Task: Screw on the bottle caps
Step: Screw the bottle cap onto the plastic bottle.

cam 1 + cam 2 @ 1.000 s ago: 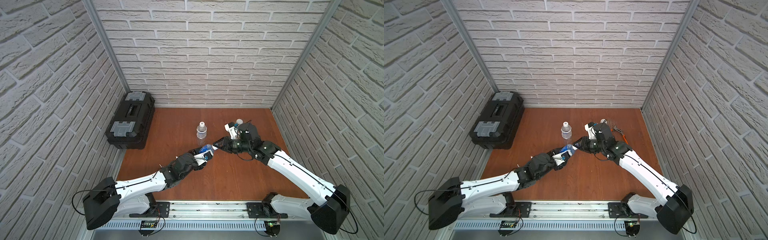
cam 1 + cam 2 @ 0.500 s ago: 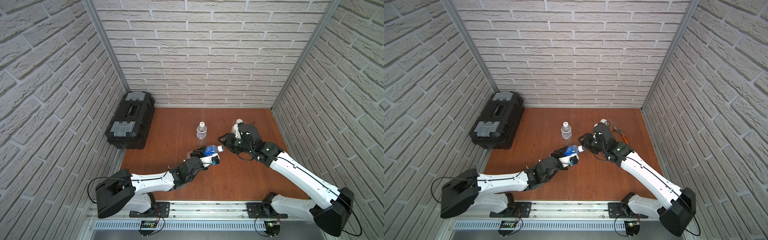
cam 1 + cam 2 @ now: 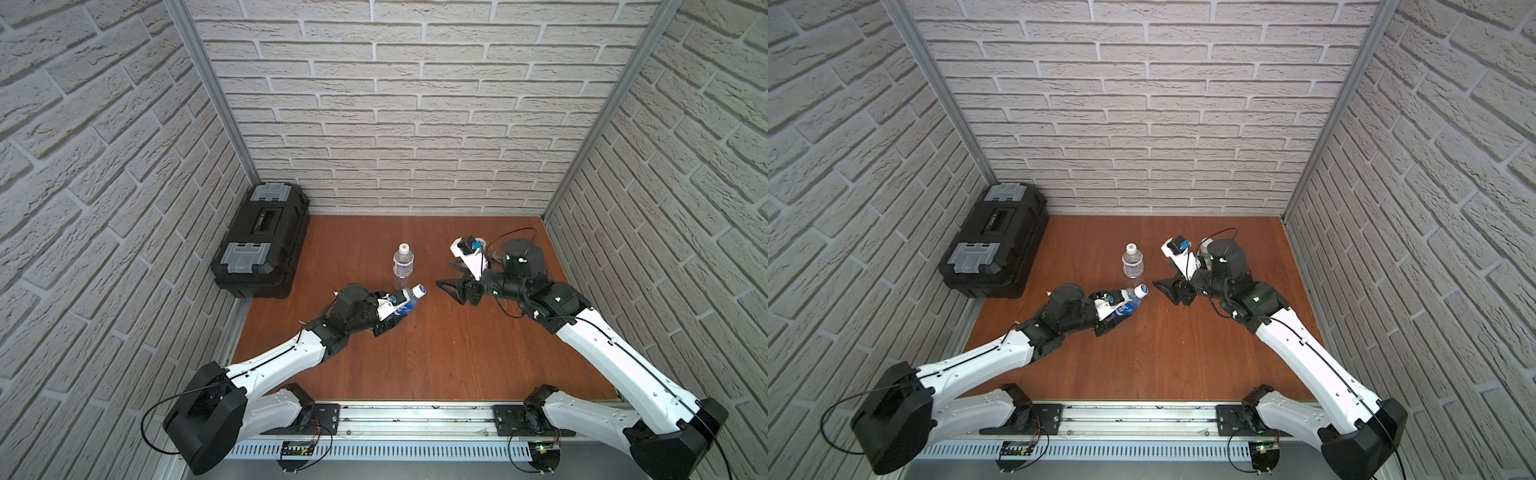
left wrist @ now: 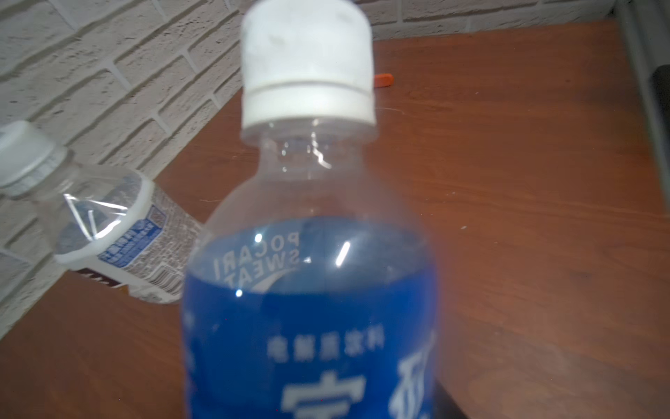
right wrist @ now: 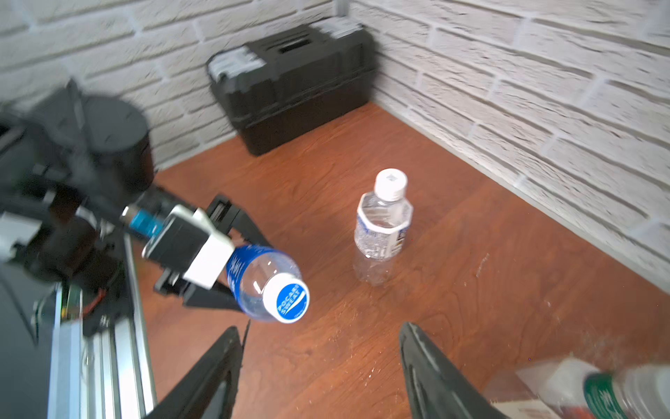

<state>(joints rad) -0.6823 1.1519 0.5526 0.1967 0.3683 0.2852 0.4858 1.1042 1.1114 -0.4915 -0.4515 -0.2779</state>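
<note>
Left gripper (image 3: 395,313) is clamped on the body of the blue-labelled bottle (image 5: 261,277), held tilted over the wooden tabletop (image 3: 415,365), mid-frame in both top views. The white cap with blue mark (image 5: 290,303) sits on its neck, skirt level and close to the neck ring. Right gripper (image 3: 446,273) faces that cap, jaws spread, empty, clear of it. White-labelled bottle (image 3: 403,262) stands upright and capped, just above in frame. Green-banded bottle (image 5: 616,391) is near the right gripper, blurred; cap state unclear.

Judgement: this bottle is at or near finish. Next: re-grip squarely for another twist if loose, else stand it down and go to the green-banded one
</note>
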